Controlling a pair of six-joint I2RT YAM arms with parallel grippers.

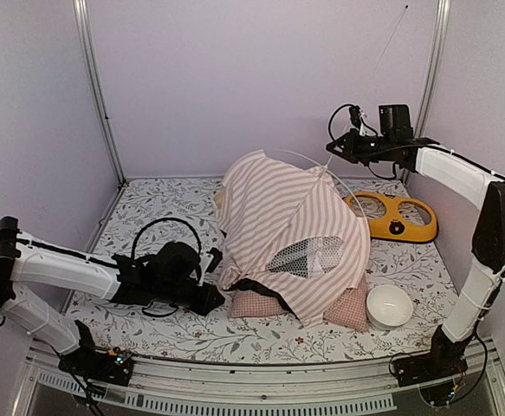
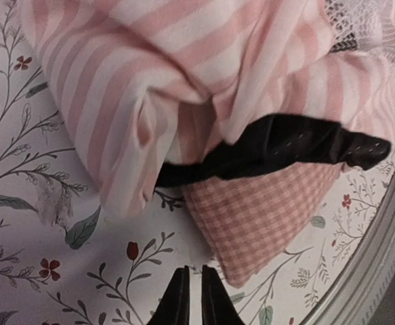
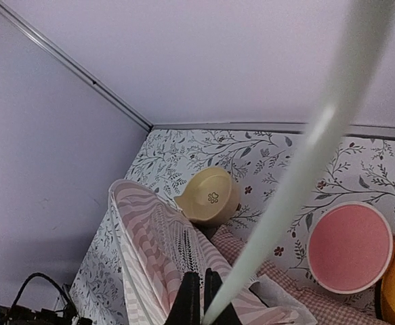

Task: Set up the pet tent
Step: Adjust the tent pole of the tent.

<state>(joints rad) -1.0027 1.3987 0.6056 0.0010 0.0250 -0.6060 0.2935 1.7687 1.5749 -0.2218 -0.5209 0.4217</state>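
At the middle of the table [image 1: 148, 208]: tent [image 1: 278, 217], pink-and-white striped, half raised and slumping, oval mesh window [image 1: 308, 256] facing the near edge. Draped over a pink checked cushion [image 1: 256, 303], with corners of it poking out along the near side. In the left wrist view, a black band of trim [image 2: 285, 145] between the striped folds and the cushion.

High above the far right corner: right gripper [image 1: 334, 149], jaws closed on a thin white pole [image 3: 305, 156] rising from the top of the tent. In the right wrist view, pole running as a blurred pale bar from the fingertips up to the upper right of the picture.

Low over the table, toward the near left corner: left gripper [image 1: 216, 302], tips just beside the near left hem of the tent and close to the cushion corner. Jaws all but together, only a slim gap, nothing between them, touching neither cloth nor cushion as far as the wrist view shows.

Toward the far right, near the tent: yellow double feeder [image 1: 395, 217]. Near the right end of the near edge, just beside the cushion: white bowl [image 1: 389, 305]. Behind the tent, toward the far edge, seen from the right wrist only: cream bowl with a paw print [image 3: 207, 196].
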